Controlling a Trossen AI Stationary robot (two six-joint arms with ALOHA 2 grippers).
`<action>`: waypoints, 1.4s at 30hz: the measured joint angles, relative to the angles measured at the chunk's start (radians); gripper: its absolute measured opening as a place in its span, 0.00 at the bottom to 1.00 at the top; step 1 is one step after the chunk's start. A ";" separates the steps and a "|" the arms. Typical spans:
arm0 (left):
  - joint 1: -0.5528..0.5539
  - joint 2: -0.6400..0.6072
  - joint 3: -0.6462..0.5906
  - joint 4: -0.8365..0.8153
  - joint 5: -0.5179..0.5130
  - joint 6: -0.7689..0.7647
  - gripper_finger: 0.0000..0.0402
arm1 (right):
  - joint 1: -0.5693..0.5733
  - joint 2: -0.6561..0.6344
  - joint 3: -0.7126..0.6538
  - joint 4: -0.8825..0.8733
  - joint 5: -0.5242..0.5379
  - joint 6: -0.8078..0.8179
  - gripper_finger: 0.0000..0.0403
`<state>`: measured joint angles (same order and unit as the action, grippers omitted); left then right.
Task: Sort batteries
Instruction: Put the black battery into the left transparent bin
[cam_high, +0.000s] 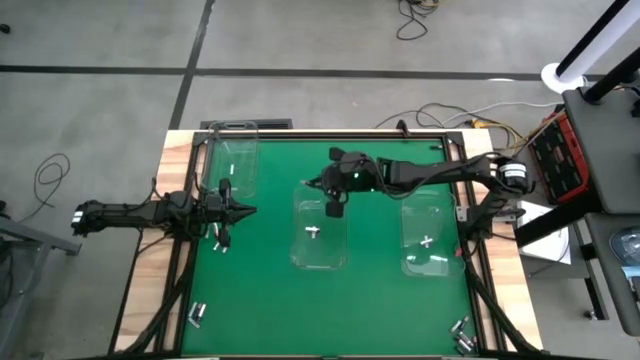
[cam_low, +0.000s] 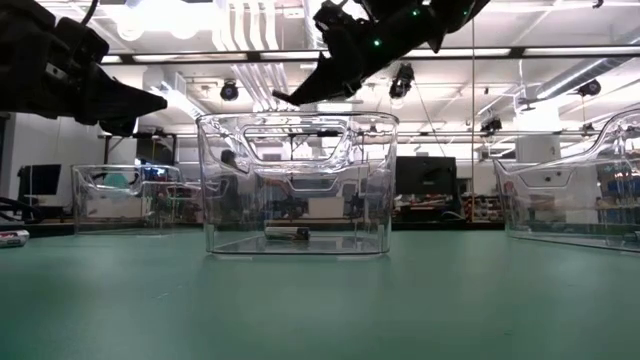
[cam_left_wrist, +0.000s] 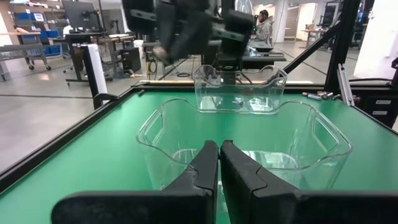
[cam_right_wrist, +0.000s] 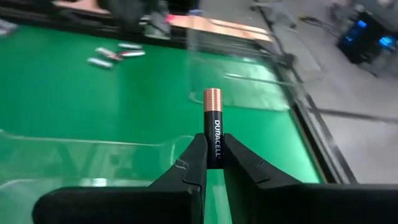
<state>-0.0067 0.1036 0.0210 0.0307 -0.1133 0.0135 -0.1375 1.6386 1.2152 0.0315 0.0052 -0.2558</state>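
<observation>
I had the right gripper (cam_right_wrist: 213, 163) clenched on a black-and-copper battery (cam_right_wrist: 213, 127), poised over the far rim of the middle clear bin (cam_high: 319, 245), which held another battery (cam_high: 312, 232). My left gripper (cam_left_wrist: 219, 163) waited at nine o'clock, fingers pressed together on nothing. Loose batteries (cam_high: 198, 315) lay at seven o'clock.

A black-and-copper battery (cam_right_wrist: 213, 127) stands upright at frame centre, pinched between dark jaws; more batteries (cam_right_wrist: 115, 53) lie scattered at upper left.
</observation>
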 joint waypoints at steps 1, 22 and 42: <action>0.000 0.000 0.000 -0.001 0.000 0.000 0.00 | 0.008 0.003 -0.001 0.002 -0.008 -0.009 0.07; 0.000 0.002 0.000 0.350 -0.003 -0.044 0.00 | 0.093 0.005 -0.005 0.038 -0.016 -0.054 0.07; 0.002 0.112 -0.009 0.516 -0.116 -0.046 0.17 | 0.140 0.005 -0.007 0.247 -0.017 -0.056 0.07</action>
<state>-0.0048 0.2151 0.0122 0.5469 -0.2296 -0.0325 0.0025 1.6440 1.2079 0.2786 -0.0116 -0.3114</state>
